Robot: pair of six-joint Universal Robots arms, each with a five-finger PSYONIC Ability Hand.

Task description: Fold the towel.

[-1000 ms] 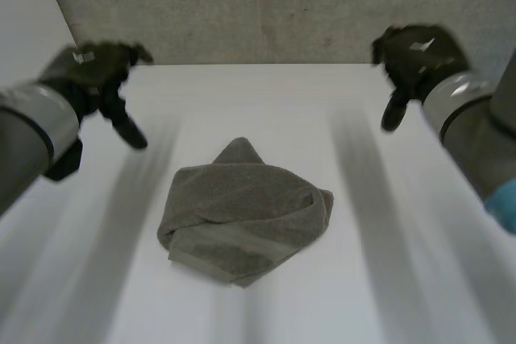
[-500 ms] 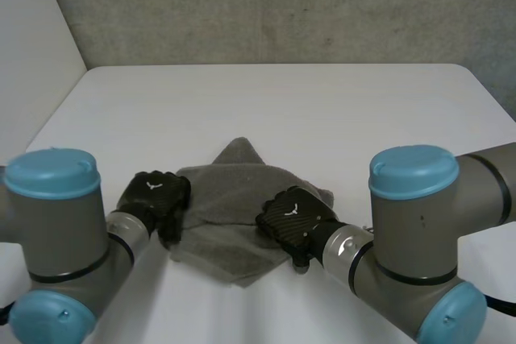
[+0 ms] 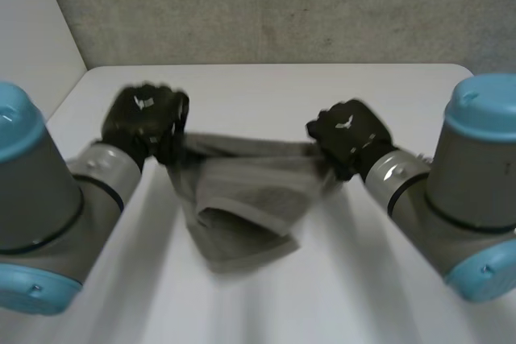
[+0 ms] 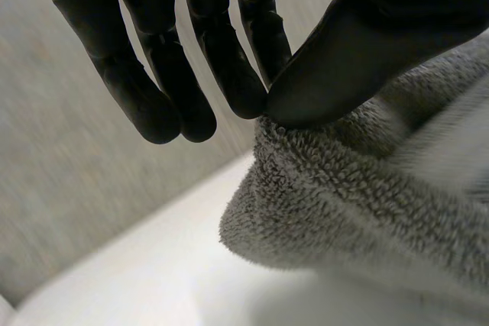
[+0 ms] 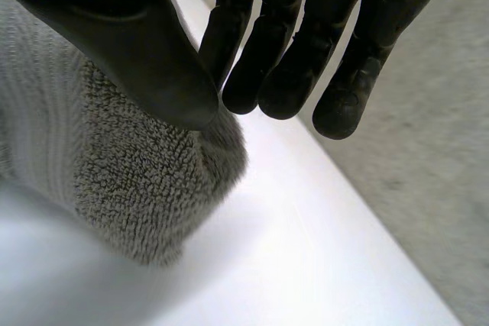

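Grey towel (image 3: 242, 191) is located over the middle of the white surface (image 3: 266, 86), its far edge drawn taut between the two hands and the rest hanging in loose folds toward the near side. It cannot be told whether the lowest fold touches the surface. Left hand (image 3: 145, 118) is at the left end of that edge. In the left wrist view its thumb presses the terry pile against the nearest of the fingers (image 4: 256, 51), while the other fingers extend straight, side by side, clear of the cloth. Right hand (image 3: 347, 130) is at the right end of the edge. In the right wrist view its thumb likewise pinches a corner of cloth against the adjacent finger, and the remaining fingers are straight and close together. A grey wall (image 3: 282, 6) stands behind the surface.
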